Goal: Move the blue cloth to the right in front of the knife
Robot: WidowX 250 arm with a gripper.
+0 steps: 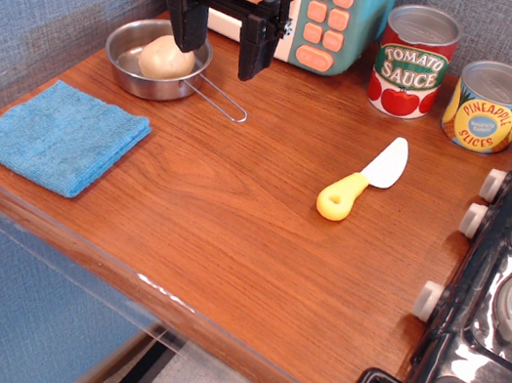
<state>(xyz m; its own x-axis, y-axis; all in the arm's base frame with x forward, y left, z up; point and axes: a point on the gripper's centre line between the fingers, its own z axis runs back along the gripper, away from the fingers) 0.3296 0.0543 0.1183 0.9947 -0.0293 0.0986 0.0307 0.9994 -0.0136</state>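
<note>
1. The blue cloth [60,136] lies flat and folded at the left side of the wooden surface [232,217], close to the front left edge
2. The knife [364,180] lies on the right part of the surface, well apart from the cloth; its white blade points to the back right and its yellow handle, with a hole at the end, points to the front left
3. The end effector [221,39] hangs at the back left of the surface, above the steel pan [155,60]; its two black fingers are spread apart and nothing is between them, so it is released
4. One finger is above the pan, the other is just right of the pan, above its wire handle
5. Inside the pan sits a pale rounded object [165,59]; what it is exactly I cannot tell
6. Behind the end effector stands a toy appliance [332,12] in teal colour with orange buttons
7. At the back right stand two cans side by side: a tomato sauce can [414,63] and a pineapple slices can [489,106]
8. At the right edge is a black toy stove [506,295] with white knobs on its side
</note>
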